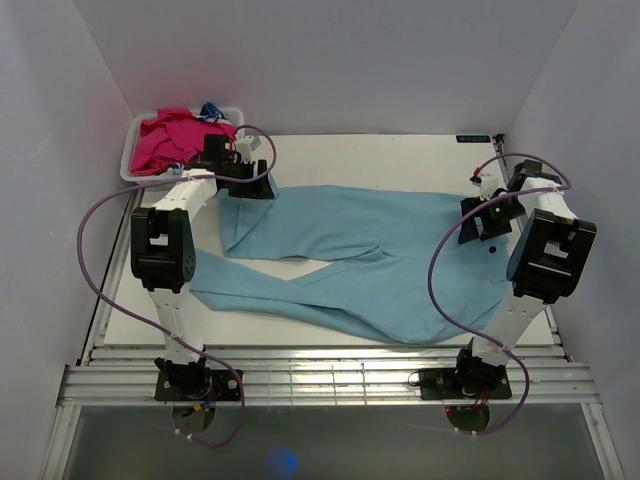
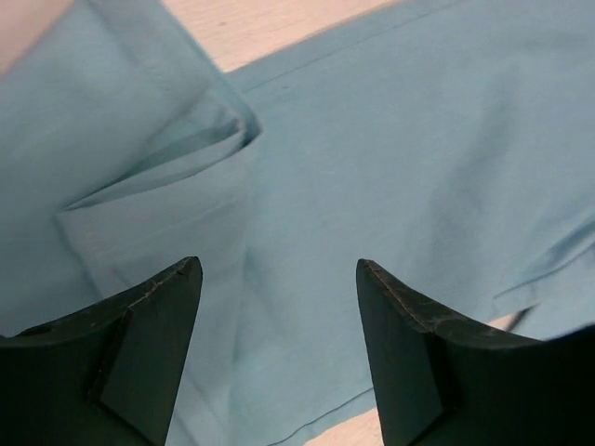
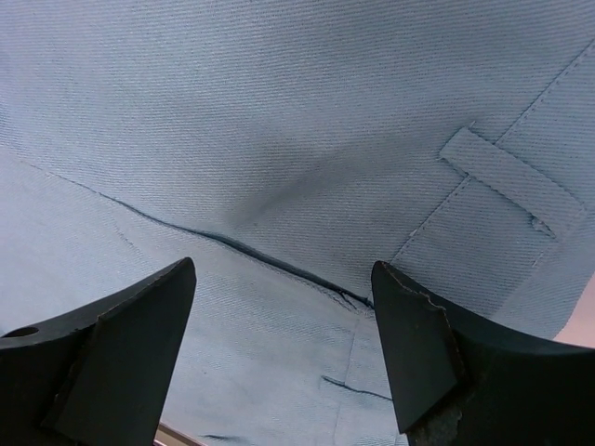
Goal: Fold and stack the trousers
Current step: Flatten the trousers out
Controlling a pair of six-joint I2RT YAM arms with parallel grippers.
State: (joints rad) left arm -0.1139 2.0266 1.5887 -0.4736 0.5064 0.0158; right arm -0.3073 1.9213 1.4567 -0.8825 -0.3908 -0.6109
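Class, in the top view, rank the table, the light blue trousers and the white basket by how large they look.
1. table
2. trousers
3. basket, clearly smallest, though it sits farthest from the camera.

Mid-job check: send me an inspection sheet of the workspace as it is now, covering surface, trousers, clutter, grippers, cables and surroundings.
Surface: white table, partly covered by the garment.
Job's things: light blue trousers spread flat, waist to the right, the two legs splayed out to the left; not folded.
Clutter: bin at the far left corner, holding pink clothes.
Grippers: left gripper open over the far leg's turned-over end; right gripper open over the waist, near a belt loop. Neither holds anything.
Cables: purple cables loop from both arms; the right one hangs over the trousers.
Surroundings: plain white walls.
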